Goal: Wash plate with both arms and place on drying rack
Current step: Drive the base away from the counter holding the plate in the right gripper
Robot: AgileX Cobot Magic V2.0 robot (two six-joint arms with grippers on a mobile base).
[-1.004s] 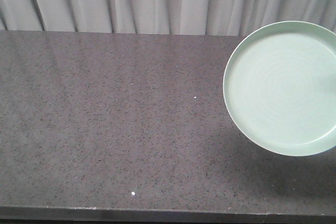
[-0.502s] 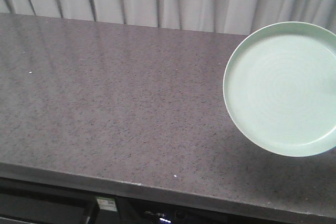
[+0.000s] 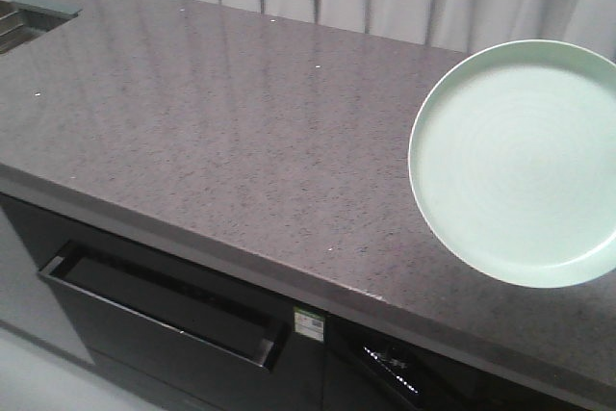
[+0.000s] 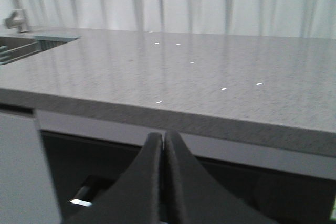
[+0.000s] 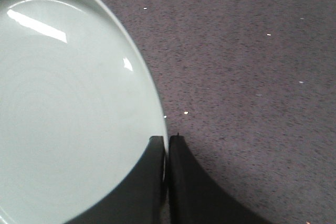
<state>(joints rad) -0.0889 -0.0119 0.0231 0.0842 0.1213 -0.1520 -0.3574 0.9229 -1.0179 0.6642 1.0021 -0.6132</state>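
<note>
Fingers of the right gripper are pinching the plate by its rim.
Left gripper is idling closed, empty; held by one edge, the plate is risking swinging loose above the countertop.

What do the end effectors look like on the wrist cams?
Left end effector and right end effector look alike: two matte black fingers each, broad and flared at the base, curving in to narrow tips. No markings, pads or cables visible. The arms themselves are out of frame in every view.
</note>
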